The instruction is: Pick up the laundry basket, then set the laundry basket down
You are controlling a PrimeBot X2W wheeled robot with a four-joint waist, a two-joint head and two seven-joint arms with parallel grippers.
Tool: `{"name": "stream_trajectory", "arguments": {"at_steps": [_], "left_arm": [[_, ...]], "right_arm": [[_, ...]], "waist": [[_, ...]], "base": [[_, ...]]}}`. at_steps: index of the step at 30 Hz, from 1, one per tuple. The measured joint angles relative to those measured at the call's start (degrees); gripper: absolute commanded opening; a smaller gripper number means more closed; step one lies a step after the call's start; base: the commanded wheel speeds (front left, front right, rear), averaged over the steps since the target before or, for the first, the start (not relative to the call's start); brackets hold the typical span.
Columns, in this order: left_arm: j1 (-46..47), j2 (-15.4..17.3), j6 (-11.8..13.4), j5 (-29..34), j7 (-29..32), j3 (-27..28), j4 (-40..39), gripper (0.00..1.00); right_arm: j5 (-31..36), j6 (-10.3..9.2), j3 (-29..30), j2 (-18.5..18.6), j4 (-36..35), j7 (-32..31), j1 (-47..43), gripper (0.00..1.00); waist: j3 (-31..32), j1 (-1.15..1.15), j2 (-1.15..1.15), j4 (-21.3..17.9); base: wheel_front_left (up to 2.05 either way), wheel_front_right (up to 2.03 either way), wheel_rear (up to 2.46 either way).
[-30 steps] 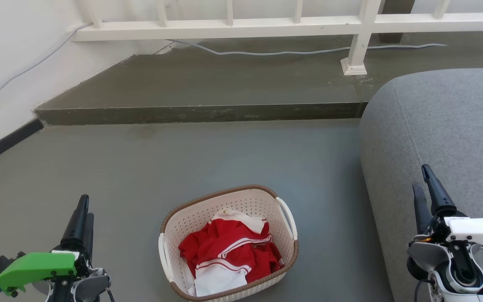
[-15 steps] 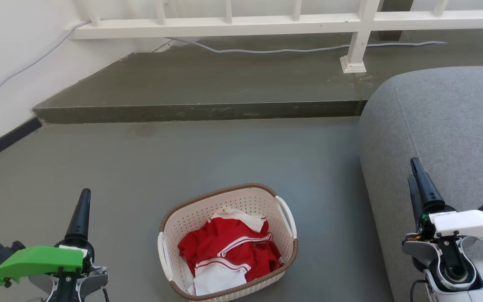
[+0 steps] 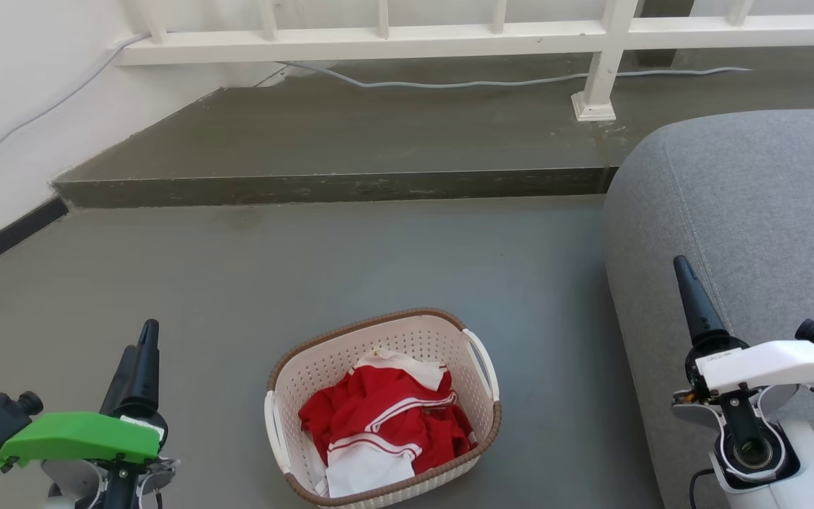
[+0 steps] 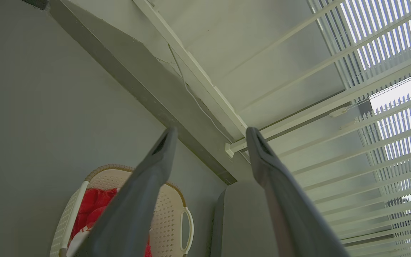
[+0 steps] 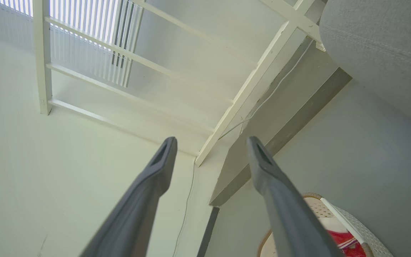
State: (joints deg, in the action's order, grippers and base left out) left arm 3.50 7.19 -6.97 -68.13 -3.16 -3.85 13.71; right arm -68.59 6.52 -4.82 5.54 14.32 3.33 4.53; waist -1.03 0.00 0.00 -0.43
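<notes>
— Where is the laundry basket (image 3: 407, 343) sitting?

— It is sitting upright on the grey floor (image 3: 379, 254), well back from the edge where the floor is meeting the raised step (image 3: 336, 187). It is lying nearer the side where the grey sofa (image 3: 753, 212) is standing than the side running along the white wall (image 3: 18, 106), and it is touching neither.

— Is anything lying in it?

— A red and white garment (image 3: 386, 424) is lying crumpled inside, covering most of the bottom.

— What is the left gripper (image 3: 140, 346) doing?

— It is hanging above the floor off the basket's left side, apart from it, pointing toward the step. In the left wrist view its fingers (image 4: 145, 185) are standing spread, gripping nothing, and the basket is showing beyond them.

— And the right gripper (image 3: 689, 290)?

— It is hanging in front of the sofa, off the basket's right side and well apart from it. In the head view its two fingers are lining up almost as one, but the right wrist view is showing them spread, an open gap between them, holding nothing. Neither gripper is touching the basket's white handles (image 3: 481, 364).

— What is showing past the step?

— A white railing (image 3: 449, 39) is running along the raised level, and a pale cable (image 3: 449, 85) is trailing across it beneath the rail.
</notes>
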Motion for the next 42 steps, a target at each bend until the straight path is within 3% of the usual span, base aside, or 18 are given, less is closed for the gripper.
{"name": "stream_trajectory", "arguments": {"at_steps": [8, 42], "left_arm": [[0.07, 0.37, 0.00, 7.08, -1.60, 0.04, -0.56, 1.00], [0.19, -0.80, -0.07, 31.48, -8.57, -2.03, -3.42, 1.00]], "right_arm": [[9.27, 0.00, -2.42, 1.18, 0.00, 1.32, 0.30, 1.00], [35.41, -0.57, -7.42, 0.16, 0.07, 8.29, 2.03, 1.00]], "waist": [[-0.12, 0.00, 0.00, 0.00], [-0.69, 0.00, 0.00, -0.08]], "base": [[0.00, 0.00, 0.00], [0.00, 0.00, 0.00]]}}
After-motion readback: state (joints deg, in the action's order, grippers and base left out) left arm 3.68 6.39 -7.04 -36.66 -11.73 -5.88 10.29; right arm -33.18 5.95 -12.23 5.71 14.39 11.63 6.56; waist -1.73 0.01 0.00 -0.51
